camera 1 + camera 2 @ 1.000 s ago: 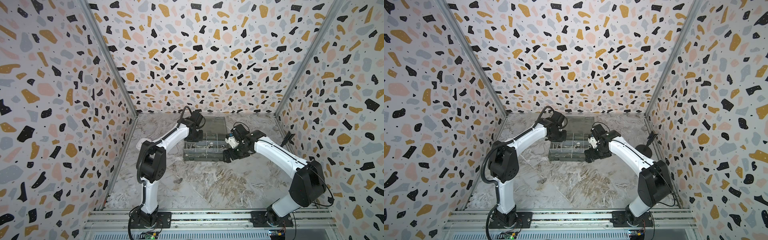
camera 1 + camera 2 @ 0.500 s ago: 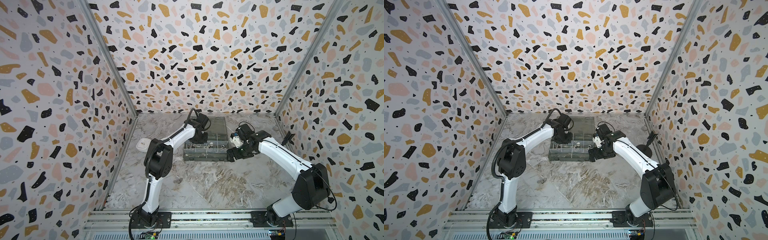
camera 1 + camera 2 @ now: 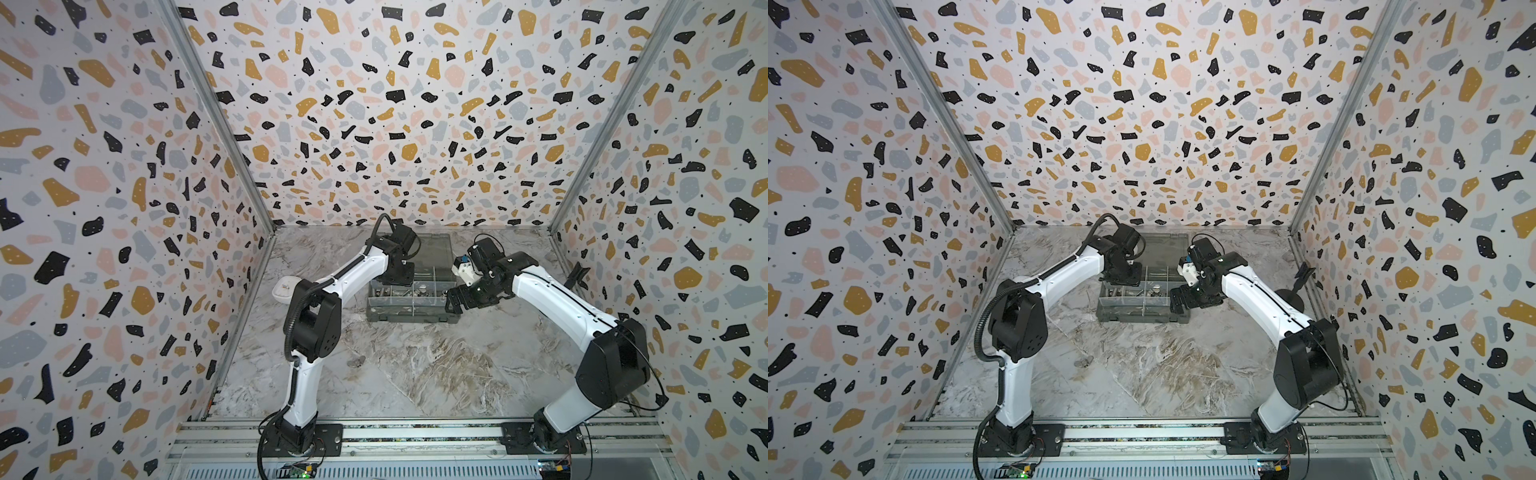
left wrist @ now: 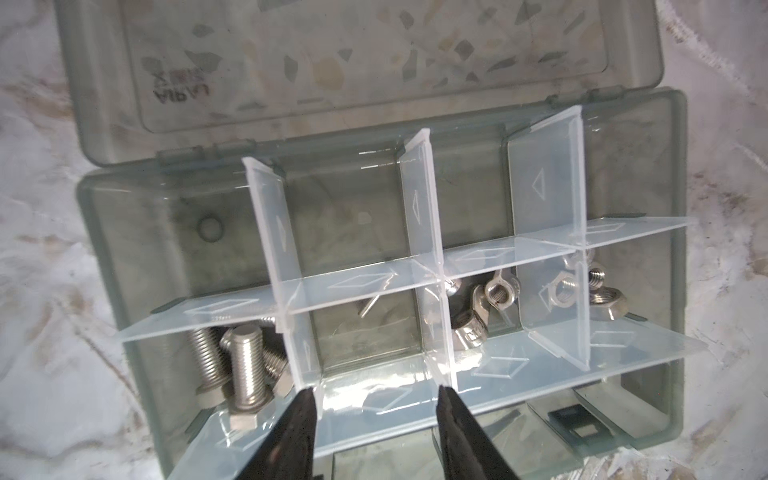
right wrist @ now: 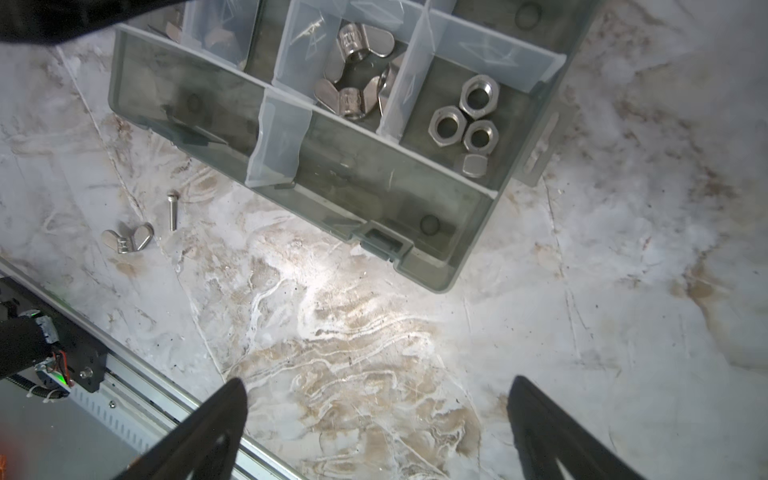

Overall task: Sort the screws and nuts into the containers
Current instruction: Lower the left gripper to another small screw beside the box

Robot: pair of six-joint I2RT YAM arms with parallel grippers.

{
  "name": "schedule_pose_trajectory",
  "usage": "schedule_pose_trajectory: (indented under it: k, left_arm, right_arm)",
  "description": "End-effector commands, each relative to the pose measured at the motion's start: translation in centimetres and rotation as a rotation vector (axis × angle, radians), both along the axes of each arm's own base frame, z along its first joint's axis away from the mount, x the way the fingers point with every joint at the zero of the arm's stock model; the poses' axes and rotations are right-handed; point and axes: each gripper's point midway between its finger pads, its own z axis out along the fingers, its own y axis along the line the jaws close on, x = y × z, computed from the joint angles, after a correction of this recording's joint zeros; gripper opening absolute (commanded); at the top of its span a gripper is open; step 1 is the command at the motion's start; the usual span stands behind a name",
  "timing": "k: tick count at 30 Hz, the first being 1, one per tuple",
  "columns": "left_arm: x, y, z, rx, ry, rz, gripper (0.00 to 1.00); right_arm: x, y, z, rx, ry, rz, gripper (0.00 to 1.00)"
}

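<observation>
Claw on the left (image 4: pixel 377 392) hangs spread and empty over the grey box (image 4: pixel 677 199), above its middle compartment (image 4: pixel 374 345), where a thin screw (image 4: pixel 368 307), seemingly, lies. Thick screws (image 4: pixel 245 365) sit to one side, nuts (image 4: pixel 498 291) to the other. Rising straight should spare the dividers (image 4: pixel 419 195). Claw on the right (image 5: pixel 378 382), wide and empty, hovers over counter (image 5: pixel 374 291) beside the box; a loose wing nut (image 5: pixel 129 239) and small screw (image 5: pixel 172 210) wait farther off. Speckled walls (image 3: pixel 374 104) surround.

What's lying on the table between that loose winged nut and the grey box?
One small screw, lying apart from the winged nut on the table, short of the box; the right wrist view shows it.
</observation>
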Motion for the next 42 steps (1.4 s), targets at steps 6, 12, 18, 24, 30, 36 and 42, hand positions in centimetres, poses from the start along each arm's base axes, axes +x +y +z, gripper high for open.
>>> schedule_pose_trajectory:
  k: [6, 12, 18, 24, 30, 36, 42]
  left_arm:
    - [-2.9, 8.6, 1.1, 0.03, -0.013, 0.141, 0.49]
    - [-6.7, 12.9, -2.3, 0.05, 0.054, 0.178, 0.47]
    - [-8.3, 11.9, -5.6, -0.017, 0.121, 0.174, 0.46]
    - [-7.3, 11.3, -7.0, -0.018, 0.135, 0.146, 0.45]
    - [-6.2, 10.3, -8.4, -0.043, 0.151, 0.133, 0.42]
    - [-5.4, 9.7, -8.8, -0.056, 0.159, 0.125, 0.4]
    - [-5.6, 9.2, -8.3, -0.052, 0.167, 0.11, 0.4]
  right_arm:
    - [1.3, 3.4, 0.7, 0.012, -0.017, 0.074, 0.98]
    - [2.0, 5.0, 0.5, 0.0, -0.013, 0.098, 0.99]
    - [2.2, 6.4, 0.1, -0.025, -0.003, 0.118, 0.99]
    - [2.2, 6.2, 0.1, -0.059, -0.001, 0.113, 0.98]
    - [1.8, 5.2, 0.1, -0.093, 0.0, 0.099, 0.98]
    - [1.3, 4.4, -0.2, -0.118, 0.003, 0.09, 0.98]
    - [1.1, 4.0, -0.4, -0.124, 0.001, 0.086, 0.98]
